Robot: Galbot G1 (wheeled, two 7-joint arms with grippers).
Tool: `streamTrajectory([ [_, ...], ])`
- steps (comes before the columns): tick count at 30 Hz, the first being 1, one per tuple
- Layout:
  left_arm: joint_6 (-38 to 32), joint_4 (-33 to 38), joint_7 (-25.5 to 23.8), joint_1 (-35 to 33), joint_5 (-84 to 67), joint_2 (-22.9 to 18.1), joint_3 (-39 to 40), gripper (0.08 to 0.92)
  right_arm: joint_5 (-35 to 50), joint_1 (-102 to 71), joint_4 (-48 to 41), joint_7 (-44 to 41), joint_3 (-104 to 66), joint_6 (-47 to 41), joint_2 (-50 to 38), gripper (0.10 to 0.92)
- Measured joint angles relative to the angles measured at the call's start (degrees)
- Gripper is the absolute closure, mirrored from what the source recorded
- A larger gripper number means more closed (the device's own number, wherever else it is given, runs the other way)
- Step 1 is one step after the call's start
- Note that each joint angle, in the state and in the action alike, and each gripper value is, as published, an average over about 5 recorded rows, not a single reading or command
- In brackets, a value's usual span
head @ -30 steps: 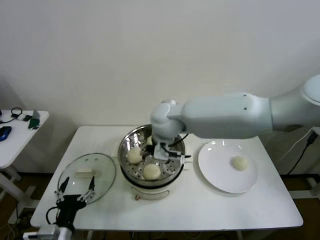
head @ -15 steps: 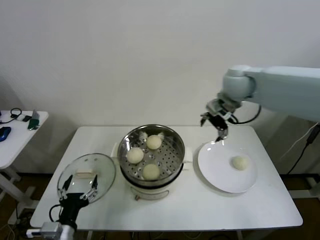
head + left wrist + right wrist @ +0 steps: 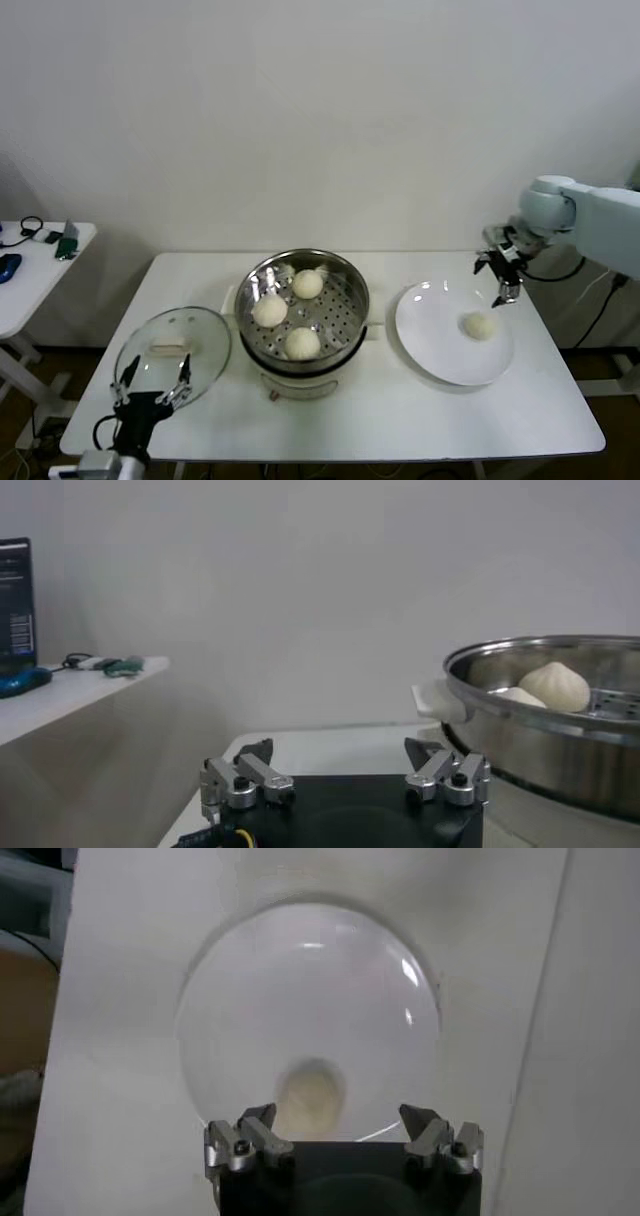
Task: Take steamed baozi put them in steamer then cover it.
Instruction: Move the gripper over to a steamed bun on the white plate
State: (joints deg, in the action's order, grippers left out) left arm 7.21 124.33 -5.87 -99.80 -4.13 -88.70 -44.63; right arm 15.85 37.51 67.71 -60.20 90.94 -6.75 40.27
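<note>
Baozi: 3 are sitting inside the steamer [image 3: 303,305], and 1 bun [image 3: 480,325] is waiting on the plate [image 3: 440,360] beside it. Right gripper [image 3: 503,268], spread and empty, is hanging over that bun, likely lining up to grab. Left gripper [image 3: 152,385], spread, is idling by the cover [image 3: 175,350].

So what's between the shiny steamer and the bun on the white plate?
Only bare table and bare plate, as the head view shows. Nothing sits between the steamer and the last baozi.
</note>
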Motion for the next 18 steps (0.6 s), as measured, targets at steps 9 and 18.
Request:
streamTrajectory([
  [9,-0.2,-0.2,0.1,-0.7,0.8,-0.7,-0.1,0.177,-3.8,-10.8,-9.2,-0.9,-7.8,1.7,2.2,0.203],
  [18,-0.2,-0.4,0.1,-0.9,1.4,-0.7,-0.1,0.177,-6.8,-18.4,-16.0,-0.8,-14.2,3.7,4.9,0.203],
])
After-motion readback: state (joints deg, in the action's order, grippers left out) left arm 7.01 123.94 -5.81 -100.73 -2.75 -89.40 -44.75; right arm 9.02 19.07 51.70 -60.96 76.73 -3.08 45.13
